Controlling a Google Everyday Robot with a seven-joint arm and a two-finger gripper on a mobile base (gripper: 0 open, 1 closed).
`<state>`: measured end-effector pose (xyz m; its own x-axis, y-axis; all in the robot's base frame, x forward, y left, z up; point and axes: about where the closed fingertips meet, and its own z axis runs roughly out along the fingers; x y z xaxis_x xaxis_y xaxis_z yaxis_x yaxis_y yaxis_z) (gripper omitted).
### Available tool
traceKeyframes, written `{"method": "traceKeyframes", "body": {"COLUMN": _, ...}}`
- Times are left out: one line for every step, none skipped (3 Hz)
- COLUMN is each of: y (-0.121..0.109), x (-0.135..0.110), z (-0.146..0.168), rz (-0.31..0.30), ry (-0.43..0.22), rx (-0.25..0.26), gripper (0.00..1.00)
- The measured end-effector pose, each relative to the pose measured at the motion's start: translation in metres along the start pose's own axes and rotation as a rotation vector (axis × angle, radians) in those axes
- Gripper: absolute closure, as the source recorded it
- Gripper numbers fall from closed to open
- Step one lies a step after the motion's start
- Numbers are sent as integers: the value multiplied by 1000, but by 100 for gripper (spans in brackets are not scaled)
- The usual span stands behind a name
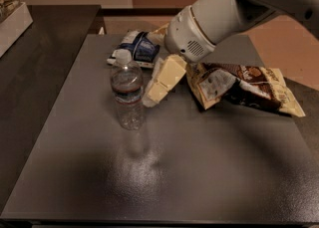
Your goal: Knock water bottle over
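The water bottle (128, 92) stands upright on the dark grey table (199, 172), left of centre. It is clear plastic with a white cap and a thin dark band round its middle. My gripper (158, 88) reaches in from the upper right on a white arm. Its cream fingers (167, 72) point down and to the left. The tips are just to the right of the bottle's body, at or very near it.
A blue-and-white snack bag (137, 48) lies behind the bottle. A brown-and-cream snack bag (244, 87) lies to the right, partly under the arm. A darker counter (35, 72) with a white box (12, 20) adjoins the table's left side.
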<state>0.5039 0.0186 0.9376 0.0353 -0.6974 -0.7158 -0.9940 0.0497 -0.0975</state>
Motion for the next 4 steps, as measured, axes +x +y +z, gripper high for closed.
{"method": "traceKeyframes", "body": {"y": 13, "x": -10, "z": 12, "rz": -29, "ry": -35, "rx": -46, "gripper": 0}}
{"method": "traceKeyframes", "body": {"y": 24, "x": -20, "z": 21, "rz": -55, "ry": -63, "rx": -72, "gripper": 0}}
{"method": "traceKeyframes", "body": {"y": 30, "x": -27, "z": 27, "rz": -63, "ry": -85, "rx": -80, "gripper": 16}}
{"method": "traceKeyframes", "body": {"y": 32, "x": -30, "z": 28, "rz": -66, "ry": -99, "rx": -87, "gripper": 39}}
